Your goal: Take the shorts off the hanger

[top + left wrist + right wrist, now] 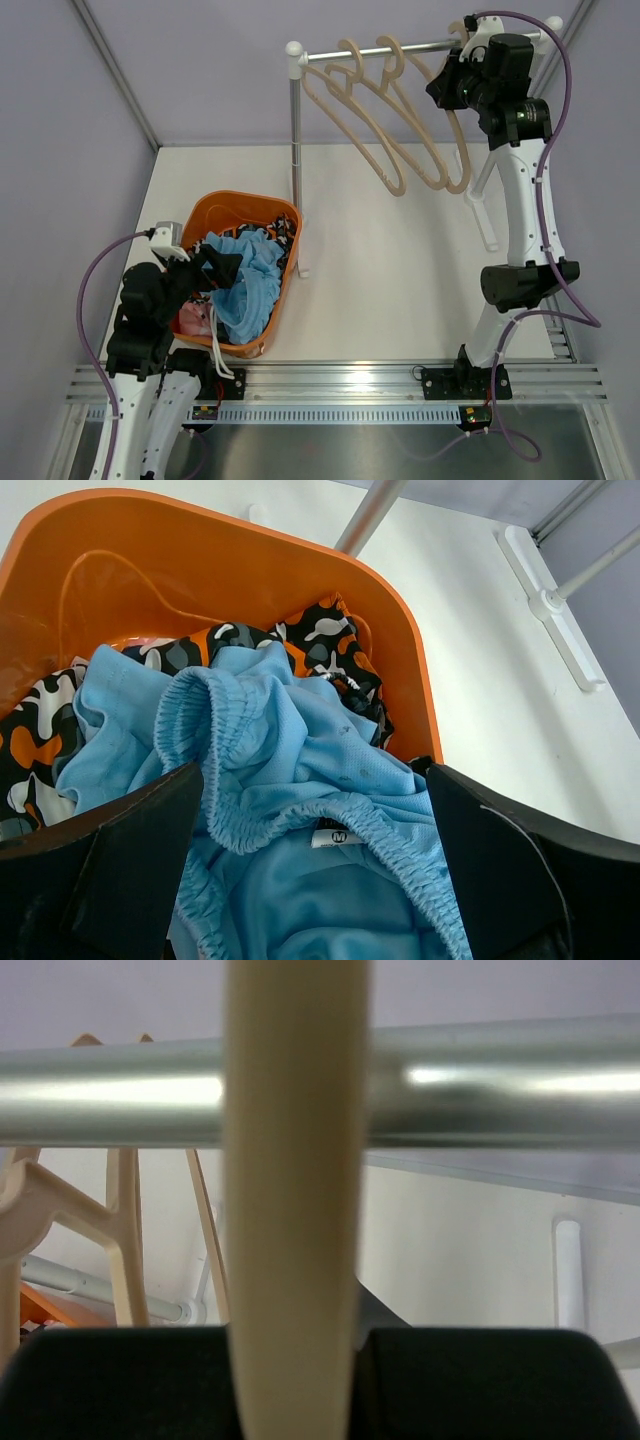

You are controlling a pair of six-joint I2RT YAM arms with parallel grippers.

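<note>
Blue shorts [300, 770] lie uppermost in the orange basket [215, 213] at lower left under our spread left gripper [315, 855], while our right gripper [448, 85] pinches a bare hanger [295, 1160], likely steadying it on the rail [500, 1095].

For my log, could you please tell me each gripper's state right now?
Left gripper: open, above the light blue shorts.
Right gripper: closed on a hanger.
</note>
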